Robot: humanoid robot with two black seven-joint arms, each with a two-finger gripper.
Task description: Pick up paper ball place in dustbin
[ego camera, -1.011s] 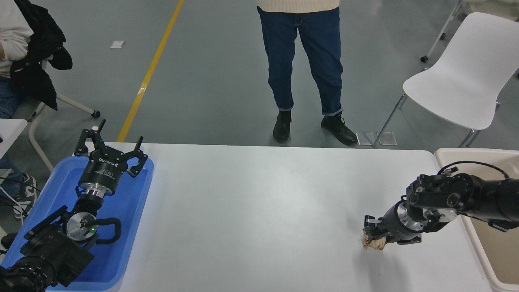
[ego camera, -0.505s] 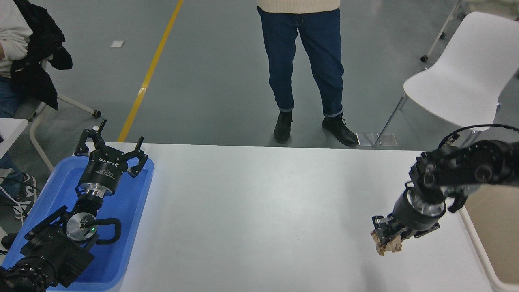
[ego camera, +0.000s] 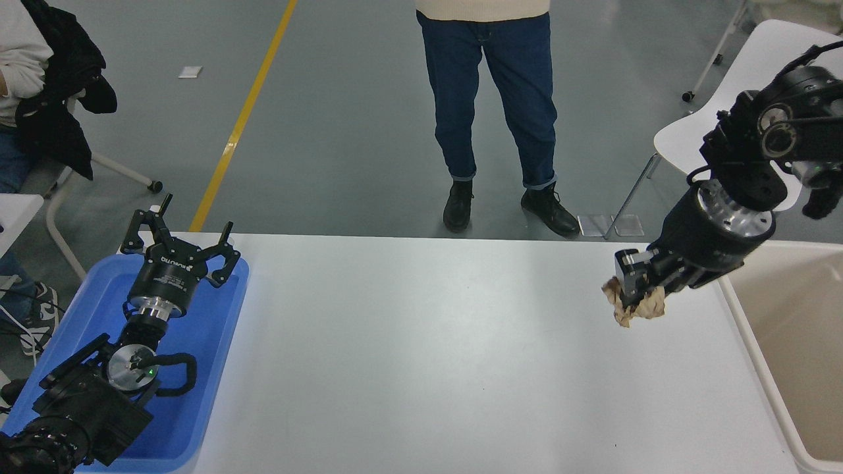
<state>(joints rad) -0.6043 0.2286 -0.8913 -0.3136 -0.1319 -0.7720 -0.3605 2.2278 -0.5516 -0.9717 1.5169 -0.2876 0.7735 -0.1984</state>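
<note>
Jaws clenched on paper ball (ego camera: 633, 305) in right gripper (ego camera: 637, 293), above desk (ego camera: 428, 355), left of dustbin (ego camera: 757, 368) | left gripper (ego camera: 179, 253) jaws spread, far left of dustbin, over blue tray (ego camera: 217, 329)

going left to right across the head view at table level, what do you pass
blue tray with the parked left claw above it → bare white table → paper ball in the right claw → dustbin

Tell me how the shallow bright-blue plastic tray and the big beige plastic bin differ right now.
The blue tray sits at the table's left end; the beige bin stands at its right edge. The tray is shallow, the bin deep. The parked left gripper hangs over the tray; nothing shows in the bin. Both are rectangular plastic.
</note>
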